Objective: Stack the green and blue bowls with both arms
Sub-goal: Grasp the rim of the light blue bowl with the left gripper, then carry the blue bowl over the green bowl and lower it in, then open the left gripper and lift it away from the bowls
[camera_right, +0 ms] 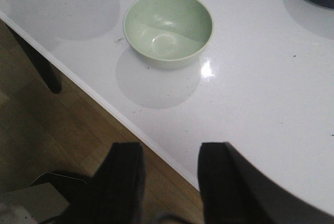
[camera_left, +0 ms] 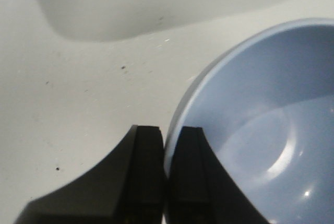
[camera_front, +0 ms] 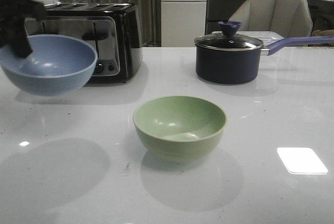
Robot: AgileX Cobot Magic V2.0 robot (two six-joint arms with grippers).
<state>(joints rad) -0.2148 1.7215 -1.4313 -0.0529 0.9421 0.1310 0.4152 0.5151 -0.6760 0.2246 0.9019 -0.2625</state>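
The left gripper (camera_left: 166,182) holds the blue bowl (camera_front: 49,63) by its rim, with the two fingers nearly together, one inside the wall and one outside; the bowl hangs above the table (camera_front: 62,182), at the left side, in front of the toaster (camera_front: 107,41), and its shadow lies on the white surface below it. The green bowl (camera_front: 179,126) stands upright near the middle of the table, well apart from the blue one; the saucepan (camera_front: 228,57) is behind it to the right. The right gripper (camera_right: 169,182) is open with a wide gap and holds nothing; it hovers over the near edge of the table, and the green bowl is ahead of it.

The main risk, I think, is the thin grip on the rim; the bowl is held only at one side, so it can tilt or slip out during the carry. If the blue bowl comes down off-centre, it may hit the green rim and push that bowl away, because nothing holds it; the right gripper can steady it, but the two arms may then meet over the same place.
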